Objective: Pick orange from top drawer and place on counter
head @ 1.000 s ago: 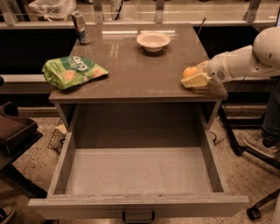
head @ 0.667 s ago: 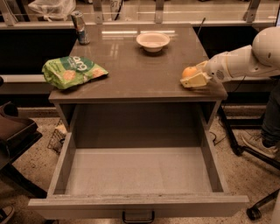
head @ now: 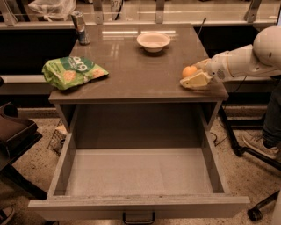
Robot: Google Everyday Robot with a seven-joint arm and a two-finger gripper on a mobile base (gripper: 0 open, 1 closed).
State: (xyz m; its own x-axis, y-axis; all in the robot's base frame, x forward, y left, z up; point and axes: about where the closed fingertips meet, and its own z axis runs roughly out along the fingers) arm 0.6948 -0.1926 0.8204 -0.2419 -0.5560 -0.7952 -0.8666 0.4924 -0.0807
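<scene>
A grey-brown counter [head: 140,74] fills the middle of the view, smooth and slightly glossy, with light reflecting at its far end. Around the counter is speckled flooring [head: 30,167]. To the counter's left stands a dark chair [head: 13,132]. To its right are a person's shoe [head: 259,143] and the black wheel of a rolling base [head: 253,214]. Beyond the counter's far edge runs a pale ledge with upright posts, where a clear plastic bag [head: 52,8] sits toward the left.

At the counter's back left corner a metal can [head: 81,27] stands upright. At the counter's far centre sits a white bowl [head: 153,41], open side up. Near the counter's left edge lies a green snack bag [head: 72,71], part of it hanging over the side.

Under the counter the top drawer [head: 136,205] is pulled fully out toward the viewer. Its grey inside shows from wall to wall, and a small dark handle [head: 138,218] hangs at the middle of its front panel.

The orange [head: 189,71] rests on the counter close to its front right corner. A white arm [head: 246,59] reaches in level from beyond the counter's right edge. Its cream-coloured gripper [head: 196,75] sits low on the counter, right against the orange. The claw is open, not clamped on the fruit.
</scene>
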